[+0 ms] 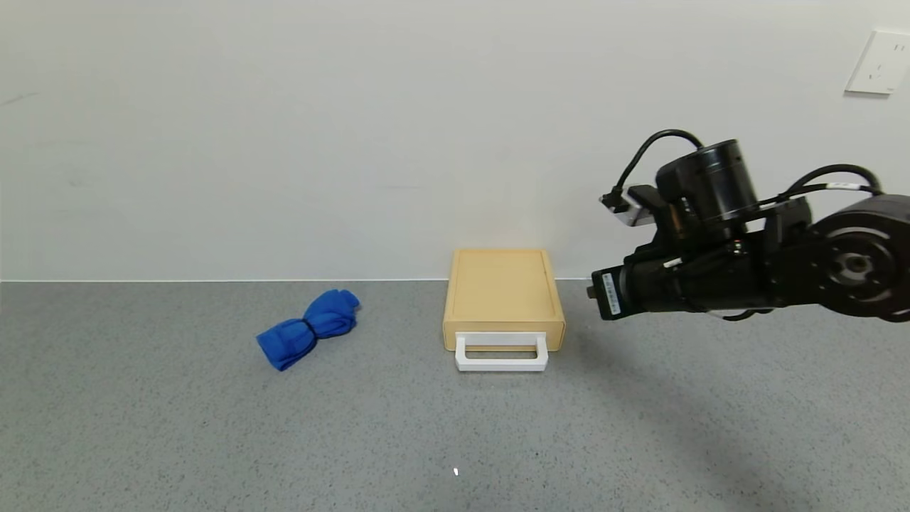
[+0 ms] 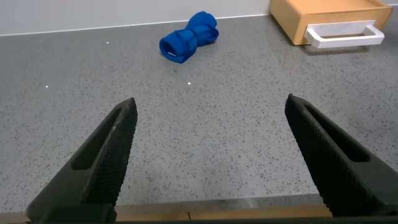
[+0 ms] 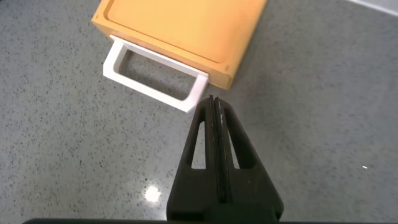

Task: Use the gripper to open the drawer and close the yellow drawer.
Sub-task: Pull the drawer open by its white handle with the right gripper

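Observation:
The pale-yellow drawer unit (image 1: 502, 295) sits on the grey table against the back wall, its white loop handle (image 1: 501, 353) facing me. The drawer front looks pushed in. My right gripper (image 1: 593, 291) hovers just to the right of the unit, above the table. In the right wrist view it (image 3: 214, 99) is shut and empty, its tips just short of the handle's (image 3: 155, 78) right corner, apart from the drawer unit (image 3: 180, 28). My left gripper (image 2: 211, 109) is open and empty, well above bare table, far from the drawer unit (image 2: 329, 18); it is out of the head view.
A blue bundled cloth (image 1: 309, 327) lies to the left of the drawer unit; it also shows in the left wrist view (image 2: 188, 37). The grey speckled table (image 1: 455, 427) stretches wide in front. A white wall socket (image 1: 879, 62) is at the upper right.

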`<act>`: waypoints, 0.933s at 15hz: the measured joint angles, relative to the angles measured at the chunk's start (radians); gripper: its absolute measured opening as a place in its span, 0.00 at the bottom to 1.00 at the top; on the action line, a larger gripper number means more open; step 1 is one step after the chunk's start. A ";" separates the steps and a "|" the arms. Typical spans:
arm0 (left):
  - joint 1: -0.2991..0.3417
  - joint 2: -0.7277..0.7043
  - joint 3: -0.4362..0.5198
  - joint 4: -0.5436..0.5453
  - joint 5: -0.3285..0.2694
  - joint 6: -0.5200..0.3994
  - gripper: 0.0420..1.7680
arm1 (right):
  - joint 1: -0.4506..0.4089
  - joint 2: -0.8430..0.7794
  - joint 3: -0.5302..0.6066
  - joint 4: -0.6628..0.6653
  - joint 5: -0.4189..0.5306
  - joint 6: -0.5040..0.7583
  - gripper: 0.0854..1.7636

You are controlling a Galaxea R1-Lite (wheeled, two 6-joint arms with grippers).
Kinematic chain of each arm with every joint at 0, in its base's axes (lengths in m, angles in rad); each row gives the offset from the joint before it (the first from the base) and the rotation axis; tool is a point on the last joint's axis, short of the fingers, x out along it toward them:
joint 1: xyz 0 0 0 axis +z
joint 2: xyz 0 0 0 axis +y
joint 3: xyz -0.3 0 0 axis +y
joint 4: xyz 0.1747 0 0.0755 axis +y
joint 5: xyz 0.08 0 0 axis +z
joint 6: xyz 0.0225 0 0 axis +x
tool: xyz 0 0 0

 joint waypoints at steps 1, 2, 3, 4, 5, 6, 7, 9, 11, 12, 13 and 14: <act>0.000 0.000 0.000 0.000 0.000 0.000 0.97 | 0.019 0.047 -0.047 0.018 -0.007 0.014 0.02; 0.000 0.000 0.000 0.000 0.000 0.000 0.97 | 0.034 0.084 -0.086 0.037 -0.008 0.030 0.02; 0.000 0.000 0.000 0.000 0.000 0.000 0.97 | 0.048 0.125 -0.129 0.056 -0.005 0.047 0.02; 0.000 0.000 0.000 0.000 0.000 0.000 0.97 | 0.059 0.164 -0.168 0.074 0.001 0.060 0.02; 0.000 0.000 0.000 0.000 0.000 0.000 0.97 | 0.068 0.198 -0.201 0.084 0.017 0.069 0.02; 0.000 0.000 0.000 0.000 0.000 0.000 0.97 | 0.076 0.230 -0.230 0.093 0.044 0.077 0.02; 0.000 0.000 0.000 0.000 0.000 0.000 0.97 | 0.081 0.260 -0.256 0.104 0.085 0.081 0.02; 0.000 0.000 0.000 0.000 0.000 0.000 0.97 | 0.085 0.311 -0.309 0.138 0.179 0.103 0.02; 0.001 0.000 0.000 0.000 0.000 0.000 0.97 | 0.086 0.355 -0.377 0.191 0.261 0.121 0.02; 0.000 0.000 0.000 0.000 0.000 0.000 0.97 | 0.086 0.380 -0.421 0.224 0.289 0.131 0.02; 0.000 0.000 0.000 0.000 0.000 0.000 0.97 | 0.085 0.407 -0.469 0.254 0.303 0.144 0.02; 0.000 0.000 0.000 0.000 0.000 0.000 0.97 | 0.087 0.433 -0.510 0.272 0.310 0.153 0.02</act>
